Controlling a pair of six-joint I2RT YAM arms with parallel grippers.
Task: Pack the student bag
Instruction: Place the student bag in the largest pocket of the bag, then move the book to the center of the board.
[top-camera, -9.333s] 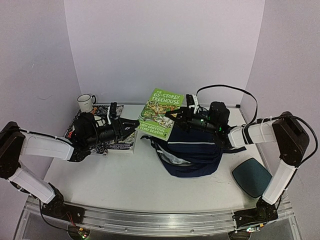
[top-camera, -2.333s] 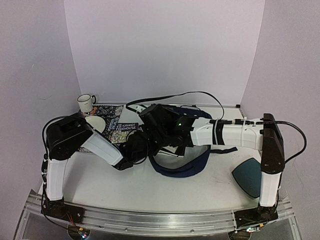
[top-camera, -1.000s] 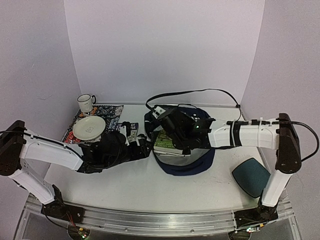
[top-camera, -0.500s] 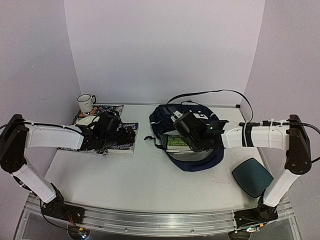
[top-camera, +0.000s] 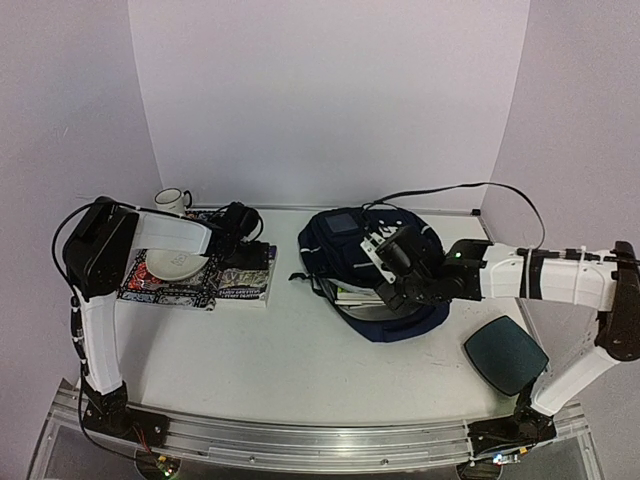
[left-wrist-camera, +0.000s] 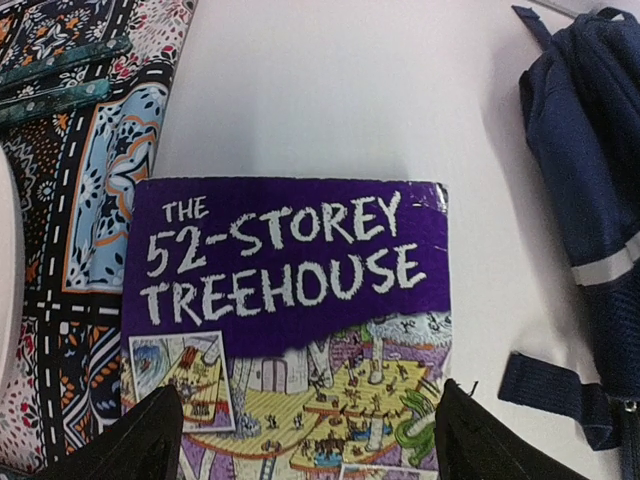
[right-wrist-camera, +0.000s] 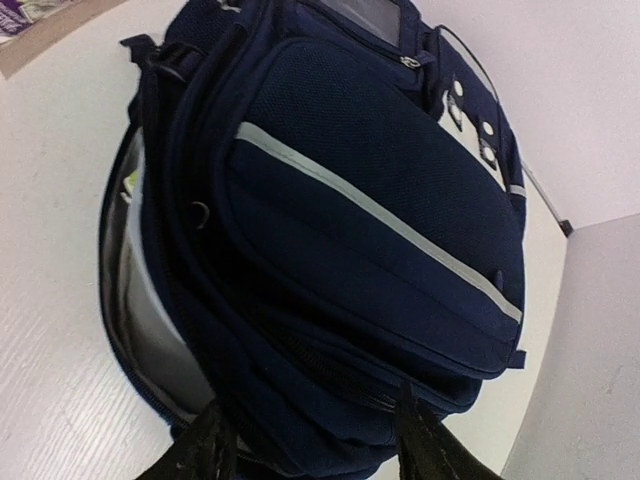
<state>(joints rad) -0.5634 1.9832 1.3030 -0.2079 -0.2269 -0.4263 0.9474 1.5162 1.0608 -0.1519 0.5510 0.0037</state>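
Left arm has swung back over the mat (top-camera: 140, 292), and the right is still over the bag (top-camera: 325, 245), which sits on the bench (top-camera: 300, 370) with 1 green book (top-camera: 350, 293) in its mouth. Left end effector (left-wrist-camera: 305, 425) hangs open right above the purple book (left-wrist-camera: 290, 300), jaws set across its short width, its long axis running away from the wrist. Right end effector (right-wrist-camera: 310, 445) stands parted and empty at the bag's edge. With the bag just right of the purple book, the left arm looks best placed to pick it.

Left end effector (left-wrist-camera: 303, 435) and right end effector (right-wrist-camera: 308, 430) gape.
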